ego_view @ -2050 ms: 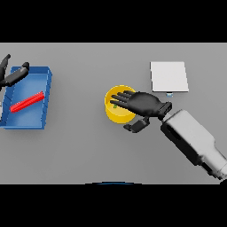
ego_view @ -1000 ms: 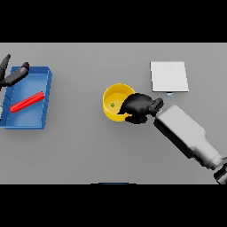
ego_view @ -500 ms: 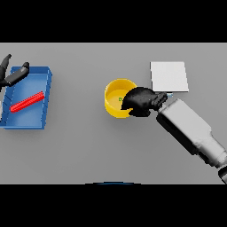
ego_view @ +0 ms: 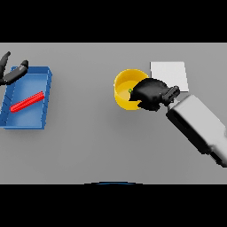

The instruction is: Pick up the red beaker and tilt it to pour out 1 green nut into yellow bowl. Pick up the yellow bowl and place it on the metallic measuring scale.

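Note:
The yellow bowl (ego_view: 124, 86) is right of the table's centre, tilted a little, with a small green nut (ego_view: 130, 91) inside it. My right hand (ego_view: 150, 94) has its fingers curled round the bowl's right rim and covers that side. The metallic scale (ego_view: 169, 73), a pale square plate, lies just behind and right of the bowl. The red beaker (ego_view: 27, 102) lies on its side in the blue tray (ego_view: 44, 102) at the far left. My left hand (ego_view: 11, 72) hovers at the tray's back left corner, fingers spread.
The blue tray takes up the left edge of the grey table (ego_view: 88, 146). My right forearm (ego_view: 197, 124) runs from the bowl down to the lower right.
My right hand has closed on the bowl's right rim and carried the bowl up and to the right, closer to the scale. The left hand has stayed put.

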You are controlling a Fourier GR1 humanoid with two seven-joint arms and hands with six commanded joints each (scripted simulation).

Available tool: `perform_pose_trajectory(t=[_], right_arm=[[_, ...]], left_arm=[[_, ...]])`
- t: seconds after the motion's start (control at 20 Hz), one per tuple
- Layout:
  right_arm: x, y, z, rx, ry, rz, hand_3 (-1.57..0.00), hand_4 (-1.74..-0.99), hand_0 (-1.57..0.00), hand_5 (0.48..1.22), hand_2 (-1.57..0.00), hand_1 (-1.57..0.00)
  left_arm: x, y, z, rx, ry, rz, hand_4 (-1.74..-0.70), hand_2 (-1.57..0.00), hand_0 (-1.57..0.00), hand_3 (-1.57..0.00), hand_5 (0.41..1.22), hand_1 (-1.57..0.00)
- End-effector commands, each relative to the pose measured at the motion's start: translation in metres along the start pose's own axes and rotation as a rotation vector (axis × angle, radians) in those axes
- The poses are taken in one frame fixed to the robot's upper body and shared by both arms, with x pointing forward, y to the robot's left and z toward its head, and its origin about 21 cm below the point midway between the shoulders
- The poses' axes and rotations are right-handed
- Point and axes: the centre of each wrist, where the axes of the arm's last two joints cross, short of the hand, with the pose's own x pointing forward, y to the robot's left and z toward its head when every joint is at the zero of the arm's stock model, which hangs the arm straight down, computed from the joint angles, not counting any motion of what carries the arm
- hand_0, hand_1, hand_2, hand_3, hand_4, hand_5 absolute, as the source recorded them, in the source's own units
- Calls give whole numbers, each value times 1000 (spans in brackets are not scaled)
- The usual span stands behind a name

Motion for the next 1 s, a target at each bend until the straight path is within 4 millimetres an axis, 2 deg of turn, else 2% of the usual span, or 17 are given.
perform_pose_trajectory(t=[0.0,0.15,0.45,0.6,0.75,0.9,0.95], right_arm=[[-5,-6,2,-15,24,-14,-1179,-1740,-1520,1219,-1520,-1567],[-22,-15,10,-49,89,-8,-1183,-1740,-1545,1220,-1487,-1569],[-66,-22,22,-144,194,-27,-1153,-1741,-1564,1221,-1542,-1571],[-91,-16,24,-155,262,-39,-1155,-1741,-1567,1221,-1556,-1571],[-105,-10,19,-163,316,-75,-1165,-1741,-1569,1221,-1533,-1571],[-123,4,19,-158,350,-109,-1181,-1741,-1570,1221,-1500,-1571],[-126,8,18,-157,363,-115,-1206,-1741,-1570,1221,-1475,-1571]], left_arm=[[1,0,0,-6,3,-2,-800,1,1,1,704,1],[-1,0,4,-9,13,15,-820,1,1,1,717,1],[3,0,7,-3,29,32,-844,1,1,1,739,1],[1,0,9,-3,38,31,-852,1,1,1,758,1],[8,-1,13,1,41,34,-857,1,1,1,762,1],[2,2,13,1,65,26,-865,1,1,1,779,1],[8,1,12,2,66,22,-863,1,1,1,784,1]])
